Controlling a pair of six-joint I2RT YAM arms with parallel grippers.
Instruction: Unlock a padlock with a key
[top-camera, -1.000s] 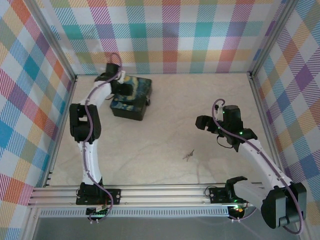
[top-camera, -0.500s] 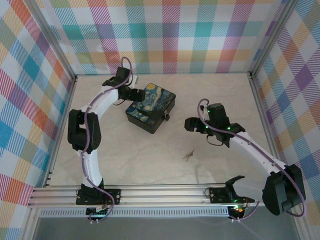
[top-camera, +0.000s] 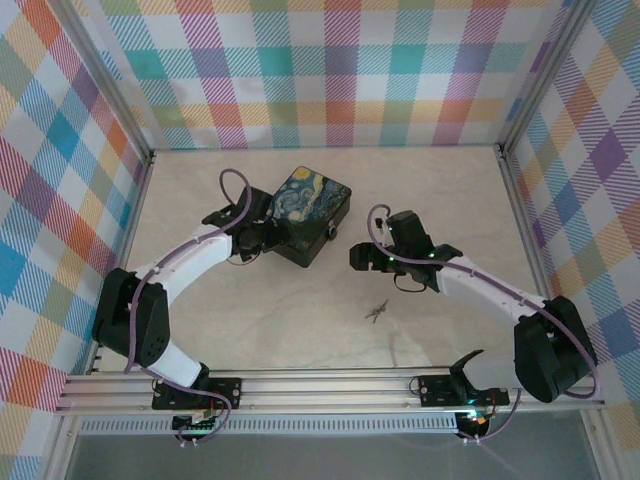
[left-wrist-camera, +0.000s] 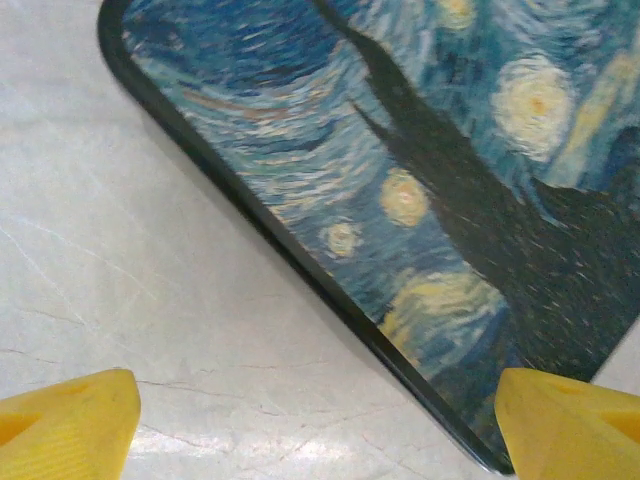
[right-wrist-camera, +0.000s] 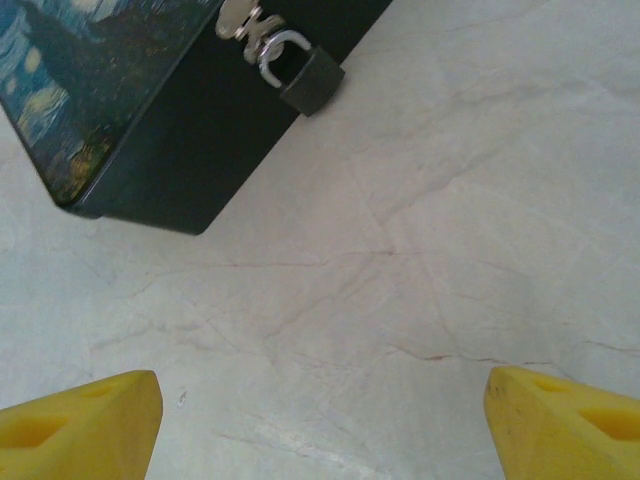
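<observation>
Small dark padlock (right-wrist-camera: 312, 82) hanging on black box (top-camera: 312, 200) with blue-and-yellow painted lid, thin silvery key (top-camera: 377, 312) apart on pale worktop (top-camera: 300, 320), left claw (left-wrist-camera: 318, 420) released at box edge, right claw (right-wrist-camera: 320, 410) released near padlock

A pale, veined table (top-camera: 300, 335) is carrying a black box (top-camera: 312, 215) with a swirling blue-and-yellow lid. The box is lying flat just ahead of the left fingers (left-wrist-camera: 70, 425), and its dark side is also sitting ahead of the right fingers (right-wrist-camera: 560, 420). A small silvery key (top-camera: 377, 312) is lying on the bare surface off to the side of the right fingers, apart from the box.
</observation>
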